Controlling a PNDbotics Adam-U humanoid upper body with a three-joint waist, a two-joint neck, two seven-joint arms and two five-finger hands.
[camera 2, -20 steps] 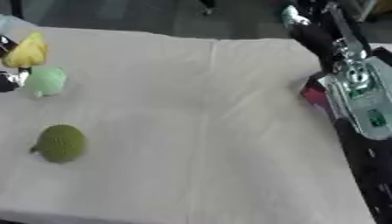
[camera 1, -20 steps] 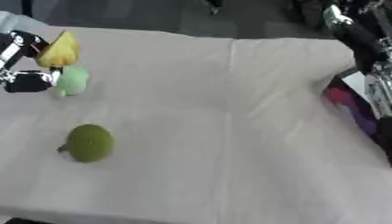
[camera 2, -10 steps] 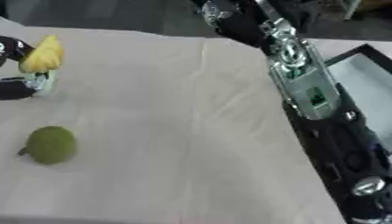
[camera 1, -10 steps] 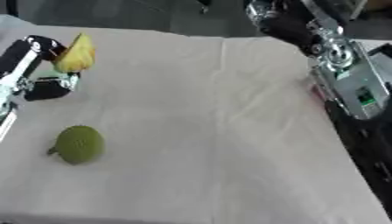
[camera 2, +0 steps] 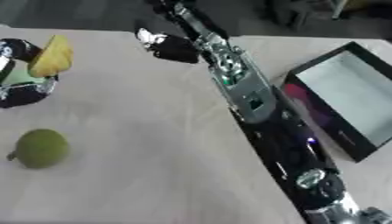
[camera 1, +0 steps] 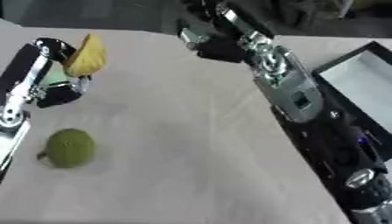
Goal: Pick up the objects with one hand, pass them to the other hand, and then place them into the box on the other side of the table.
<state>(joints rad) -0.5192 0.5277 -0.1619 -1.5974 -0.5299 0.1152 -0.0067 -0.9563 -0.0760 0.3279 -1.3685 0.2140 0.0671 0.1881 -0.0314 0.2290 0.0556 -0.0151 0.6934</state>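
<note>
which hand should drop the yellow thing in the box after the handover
The right hand, probably: the box sits on its side of the table. The left hand, holding the yellow object, is at the opposite edge.

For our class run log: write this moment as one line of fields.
left hand: shut on yellow fruit | right hand: reaching over the table, fingers unclear | green fruit: on cloth | box: right side
</note>
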